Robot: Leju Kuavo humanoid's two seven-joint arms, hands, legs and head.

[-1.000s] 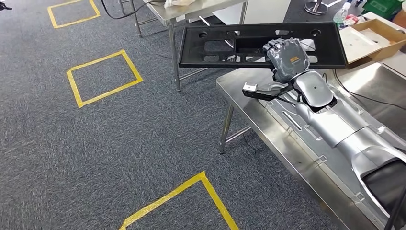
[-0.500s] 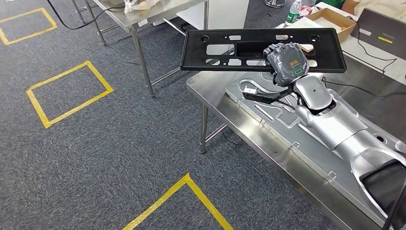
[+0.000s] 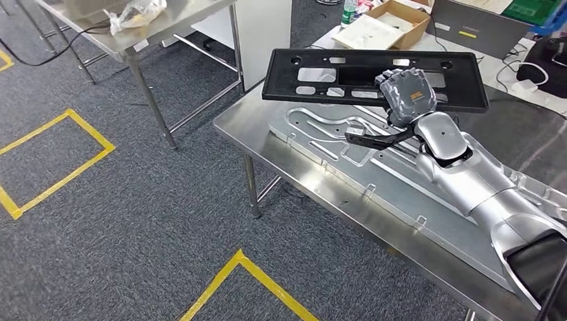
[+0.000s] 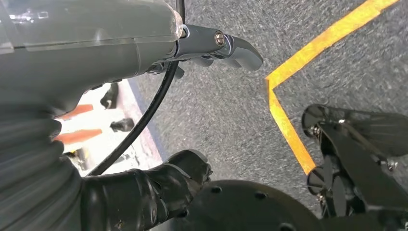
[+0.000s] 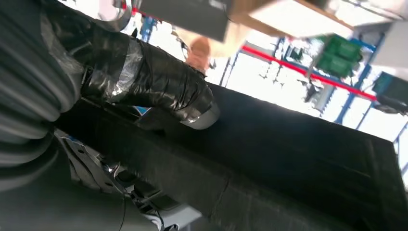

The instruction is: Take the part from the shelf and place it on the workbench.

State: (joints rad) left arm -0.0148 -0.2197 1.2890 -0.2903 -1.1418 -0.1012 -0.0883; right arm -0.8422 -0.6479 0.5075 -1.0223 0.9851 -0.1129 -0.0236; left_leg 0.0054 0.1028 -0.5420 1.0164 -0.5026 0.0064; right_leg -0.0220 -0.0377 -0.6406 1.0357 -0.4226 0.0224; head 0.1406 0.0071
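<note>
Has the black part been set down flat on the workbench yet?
No. In the head view the black part is held by the right hand above the steel workbench, not lying on it.

Below me lies grey carpet [image 3: 134,221] marked with yellow tape squares [image 3: 57,157]. A steel tabletop [image 3: 321,180] stands ahead on thin metal legs, a second steel table [image 3: 154,27] beyond it to my left, and an open cardboard box [image 3: 384,20] farther back.
</note>
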